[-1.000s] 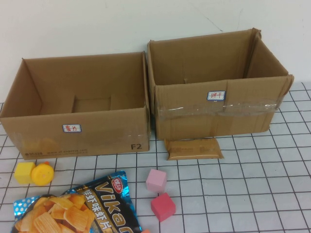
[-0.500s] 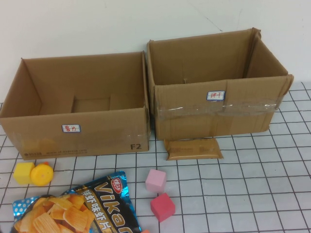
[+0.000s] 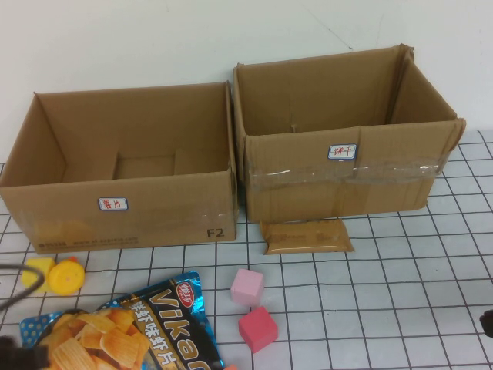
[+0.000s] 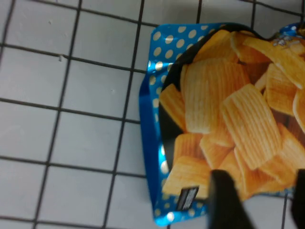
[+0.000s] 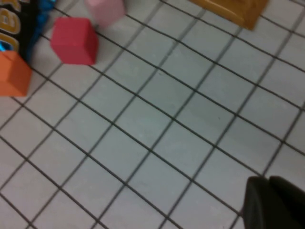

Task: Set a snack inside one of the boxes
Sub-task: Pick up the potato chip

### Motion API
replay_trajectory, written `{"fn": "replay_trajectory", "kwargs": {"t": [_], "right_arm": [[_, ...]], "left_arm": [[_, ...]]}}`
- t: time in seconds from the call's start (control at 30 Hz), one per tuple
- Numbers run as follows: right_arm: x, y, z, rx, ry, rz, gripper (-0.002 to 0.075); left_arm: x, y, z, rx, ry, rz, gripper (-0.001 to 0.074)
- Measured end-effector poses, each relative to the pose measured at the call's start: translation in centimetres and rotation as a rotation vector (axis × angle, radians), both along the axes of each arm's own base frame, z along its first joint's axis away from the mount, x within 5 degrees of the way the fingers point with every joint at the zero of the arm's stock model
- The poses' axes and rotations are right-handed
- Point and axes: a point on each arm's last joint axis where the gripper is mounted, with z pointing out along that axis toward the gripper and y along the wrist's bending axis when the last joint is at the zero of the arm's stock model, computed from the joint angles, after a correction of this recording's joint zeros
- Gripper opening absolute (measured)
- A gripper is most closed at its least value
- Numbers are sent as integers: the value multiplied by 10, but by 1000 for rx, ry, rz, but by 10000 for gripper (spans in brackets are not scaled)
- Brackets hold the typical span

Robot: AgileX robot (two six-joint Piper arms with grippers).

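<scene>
Left gripper [image 4: 257, 202] has just entered the scene: in the high view it now shows as a dark shape at the near left corner, where a moment ago there was only table. In the left wrist view its two dark fingers [image 4: 226, 200] stand apart with a gap between them, hovering over the near end of the chip bag [image 3: 127, 327] and gripping nothing; the jaws seem to be part open, though only their tips show. A dark cable arcs across the yellow block [image 3: 36, 274] beside the yellow-orange cap [image 3: 67, 276].

That bag, blue with ridged chips printed on it, lies flat on the gridded table [image 3: 416, 301], unmoved, in front of the left box [image 3: 123, 208]. Both cartons are open-topped, and as far as their interiors show, nothing is in them; the right box [image 3: 347, 173] carries clear tape, with a flat brown packet [image 3: 306, 237] lying at its foot. The pink cube [image 3: 247, 286] and red cube [image 3: 257, 328] sit between.

Right gripper [image 5: 274, 202] sits low at the near right edge, its jaws closed and empty, well apart from everything.

So the reach for the snack is beginning: the arm arriving with parted jaws suggests a grasp on the bag comes next, with the lift and drop into a box all still to do.
</scene>
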Motion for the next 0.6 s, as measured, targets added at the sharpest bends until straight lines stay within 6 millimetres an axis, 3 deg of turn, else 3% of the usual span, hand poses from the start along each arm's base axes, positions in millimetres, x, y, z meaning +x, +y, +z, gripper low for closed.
{"fn": "replay_trajectory", "kwargs": {"t": [0.13, 0.2, 0.37, 0.6], "right_arm": [[0, 3, 2, 20, -23, 35, -1], [0, 4, 3, 34, -26, 31, -1], [1, 5, 4, 51, -41, 46, -1], [0, 6, 5, 53, -46, 55, -1]], "left_arm": [[19, -1, -12, -41, 19, 38, 438], [28, 0, -19, -46, 23, 55, 491], [50, 3, -31, -54, 93, 83, 504], [78, 23, -42, -59, 164, 155, 505]]}}
